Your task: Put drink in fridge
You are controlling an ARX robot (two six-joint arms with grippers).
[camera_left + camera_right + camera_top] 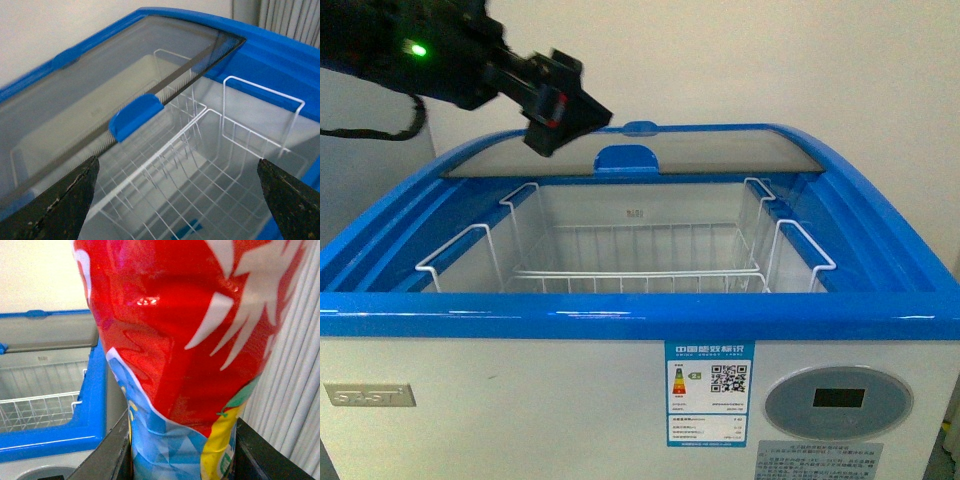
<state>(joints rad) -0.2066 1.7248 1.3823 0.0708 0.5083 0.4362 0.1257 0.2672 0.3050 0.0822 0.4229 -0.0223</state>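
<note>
Left gripper point(565, 112): fingers point(55, 205) spread wide, nothing between them; hovers over the rear left edge of the fridge point(620, 322), just above the glass lid point(75, 110).
Right gripper point(185, 460): clamped on the drink point(170, 330), one finger on each side.
Drink: outside the fridge, off its front right corner. Long axis runs along the fingers. Cap out of frame, so pointing direction undetermined.
Fridge: lid sits at rear. White wire baskets point(630, 250) exposed. Round grey control panel point(838, 402) at front right.
Room: pale wall point(770, 50) behind.
</note>
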